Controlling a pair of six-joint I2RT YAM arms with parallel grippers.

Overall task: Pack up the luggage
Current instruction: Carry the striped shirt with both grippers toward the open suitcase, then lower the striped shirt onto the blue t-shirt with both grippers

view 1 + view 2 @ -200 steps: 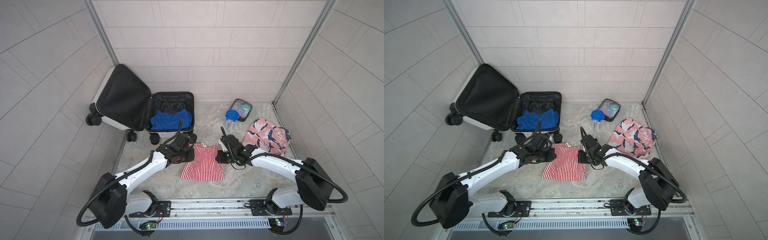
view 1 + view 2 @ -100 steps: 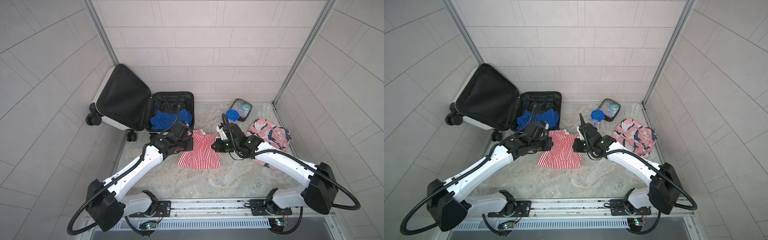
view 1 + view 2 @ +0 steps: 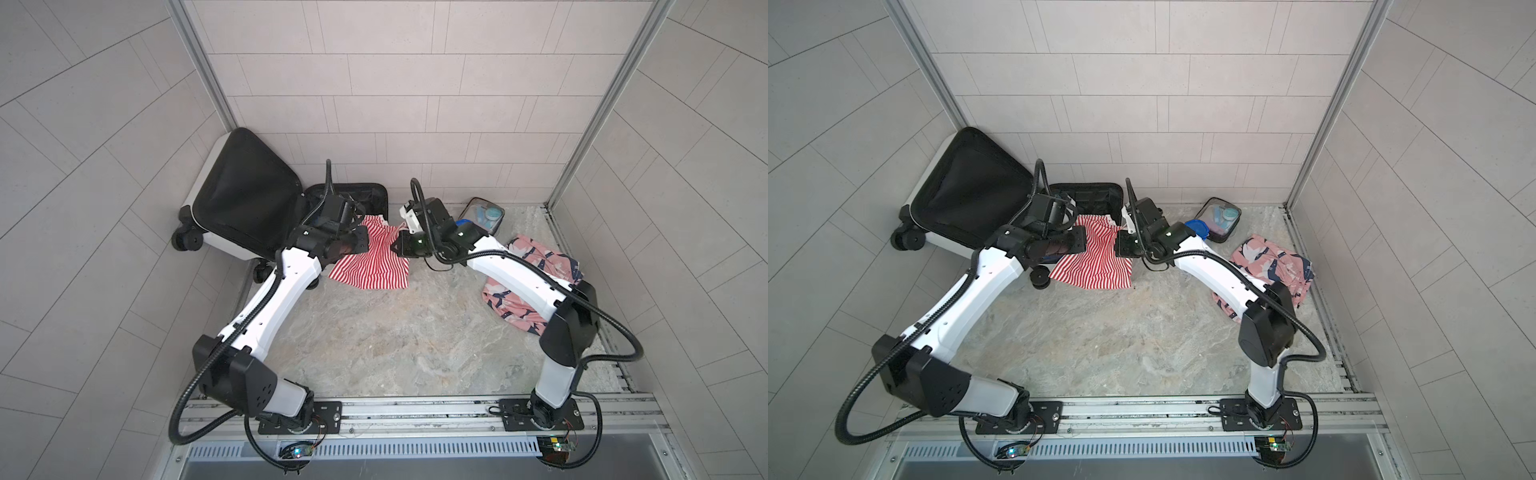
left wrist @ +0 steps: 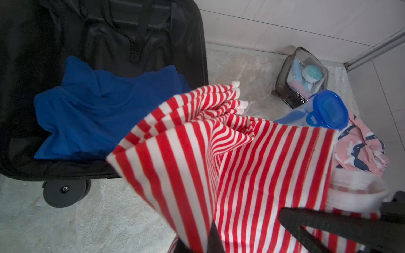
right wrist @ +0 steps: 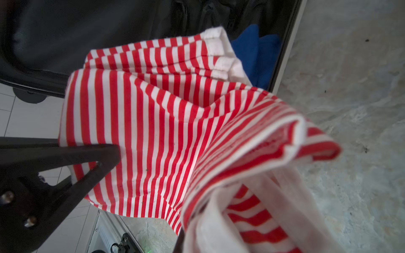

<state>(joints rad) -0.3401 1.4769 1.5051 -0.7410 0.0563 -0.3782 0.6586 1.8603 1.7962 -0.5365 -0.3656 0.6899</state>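
**Shirt off the table, almost in the luggage**

We have both hands clamped tight on the shirt. The left hand [image 3: 360,244] pinches one upper corner and the right hand [image 3: 398,246] the other, with the cloth slung between them. A second ago the shirt [image 3: 370,266] lay flat on the table [image 3: 395,340] in front of the luggage. We have since raised it and carried it back, so its top edge now hangs over the near rim. The luggage [image 3: 245,203] sits open at the far left corner with its lid tilted up, and a blue top [image 4: 98,109] already lies in the lower half. The hem trails low, and we cannot tell whether it still brushes the table. We judge the second garment is nearly in. The pink garment [image 3: 540,257], bottle [image 4: 328,109] and pouch [image 3: 482,214] wait to the right.
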